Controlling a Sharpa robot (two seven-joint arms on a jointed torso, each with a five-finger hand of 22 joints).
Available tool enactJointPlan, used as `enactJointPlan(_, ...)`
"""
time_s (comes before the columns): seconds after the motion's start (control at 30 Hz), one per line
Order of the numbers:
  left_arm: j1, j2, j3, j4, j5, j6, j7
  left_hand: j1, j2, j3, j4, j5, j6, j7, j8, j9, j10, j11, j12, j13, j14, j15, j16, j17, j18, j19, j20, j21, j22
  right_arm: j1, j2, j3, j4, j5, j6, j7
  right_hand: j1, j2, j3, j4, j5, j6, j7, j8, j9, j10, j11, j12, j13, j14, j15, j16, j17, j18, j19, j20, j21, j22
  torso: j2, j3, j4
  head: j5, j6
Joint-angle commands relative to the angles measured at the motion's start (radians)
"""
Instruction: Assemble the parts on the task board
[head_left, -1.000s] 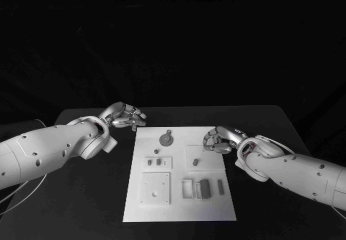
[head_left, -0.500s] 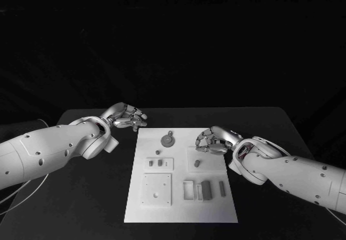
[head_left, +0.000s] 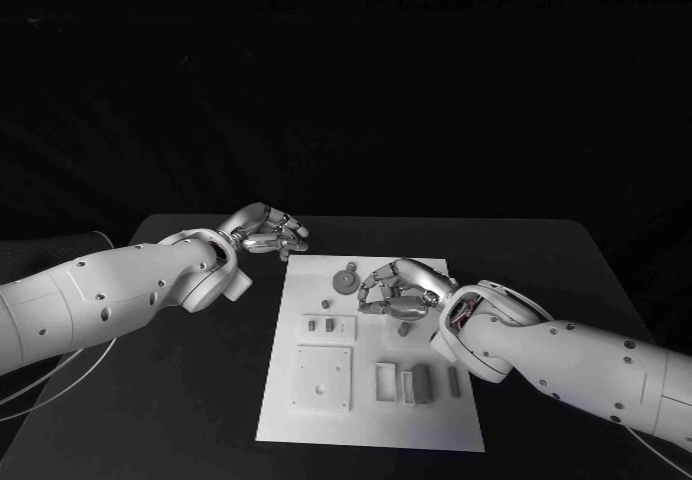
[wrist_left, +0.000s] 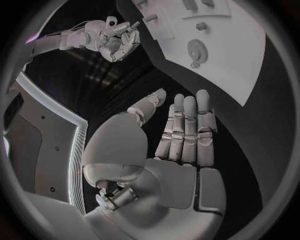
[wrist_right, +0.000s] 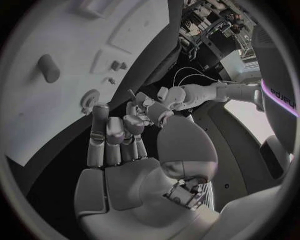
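Observation:
The white task board (head_left: 369, 420) lies in the middle of the table. A round disc part (head_left: 343, 280) sits near its far edge, with a small piece (head_left: 327, 301) just in front of it. My right hand (head_left: 397, 290) hovers over the board beside the disc, fingers loosely bent, holding nothing. A short cylinder (head_left: 405, 328) lies just below that hand and is also in the right wrist view (wrist_right: 48, 68). My left hand (head_left: 267, 232) is off the board's far left corner, its palm (wrist_left: 181, 150) bare and its fingers loosely bent.
A square plate (head_left: 323, 377) lies at the board's near left and open trays and bars (head_left: 418, 381) lie at its near right. Two small pieces (head_left: 322, 323) sit on a small plate just beyond the square one. Black table (head_left: 577, 270) surrounds the board.
My right hand has moved from the board's right edge inward over the board, toward the disc. The left hand has stayed near the far left corner.

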Motion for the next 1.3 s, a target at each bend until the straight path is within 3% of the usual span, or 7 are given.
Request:
enactJointPlan(0.03, 0.001, 0.005, 0.001, 0.003, 0.007, -0.011, 0.004, 0.002, 0.005, -0.006, -0.002, -0.003, -0.001, 0.005, 0.007, -0.001, -0.001, -0.005, -0.007, -0.002, 0.005, 0.003, -0.003, 0.001, 0.021, 0.006, -0.001, -0.006, 0.000, -0.004, 0.021, -0.007, -0.012, -0.049, 0.020, 0.013, -0.005, 0.005, 0.003, 0.003, 0.002, 0.010, 0.016, -0.005, 0.002, -0.004, 0.002, -0.004, 0.002, 0.003, -0.007, -0.002, 0.001, 0.015, 0.002, -0.003, 0.004, 0.016, 0.001, -0.0009, 0.0005, 0.008, -0.005)
enactJointPlan(0.3, 0.001, 0.018, 0.001, 0.003, 0.006, -0.018, 0.003, 0.002, 0.003, -0.007, -0.002, -0.004, -0.001, 0.005, 0.007, -0.001, -0.001, -0.004, -0.008, -0.002, 0.005, 0.003, -0.003, 0.002, 0.021, 0.005, -0.001, -0.006, 0.001, -0.010, 0.069, -0.041, -0.035, -0.131, 0.020, 0.004, -0.004, 0.005, 0.004, 0.001, 0.005, 0.009, 0.017, -0.006, 0.002, -0.004, 0.003, -0.003, 0.003, 0.003, -0.007, -0.001, 0.002, 0.015, 0.003, -0.004, 0.004, 0.017, 0.001, -0.0005, 0.0014, 0.020, -0.014)
enactJointPlan(0.87, 0.001, 0.039, 0.001, 0.000, 0.006, -0.018, 0.000, 0.003, 0.003, -0.008, -0.002, -0.004, -0.001, 0.005, 0.008, -0.001, -0.001, -0.004, -0.009, -0.002, 0.005, 0.003, -0.004, 0.003, 0.021, 0.005, 0.000, -0.006, 0.001, -0.034, 0.120, -0.077, -0.057, -0.204, 0.032, -0.003, -0.003, 0.004, 0.005, 0.001, 0.009, 0.009, 0.017, -0.007, 0.002, -0.004, 0.003, -0.002, 0.005, 0.004, -0.006, 0.002, 0.003, 0.015, 0.005, -0.005, 0.006, 0.018, 0.001, 0.0005, 0.0004, 0.046, -0.033)
enactJointPlan(1.3, 0.001, 0.043, 0.001, -0.001, 0.006, -0.018, -0.001, 0.003, 0.003, -0.008, -0.001, -0.004, -0.001, 0.005, 0.009, -0.002, -0.001, -0.004, -0.009, -0.002, 0.004, 0.003, -0.004, 0.004, 0.021, 0.005, 0.000, -0.007, 0.002, -0.044, 0.129, -0.095, -0.076, -0.231, 0.038, -0.006, -0.004, 0.002, 0.005, 0.001, 0.013, 0.008, 0.018, -0.009, 0.002, -0.004, 0.004, 0.000, 0.006, 0.005, -0.006, 0.004, 0.005, 0.015, 0.007, -0.006, 0.008, 0.018, 0.001, 0.0017, -0.0013, 0.055, -0.035)
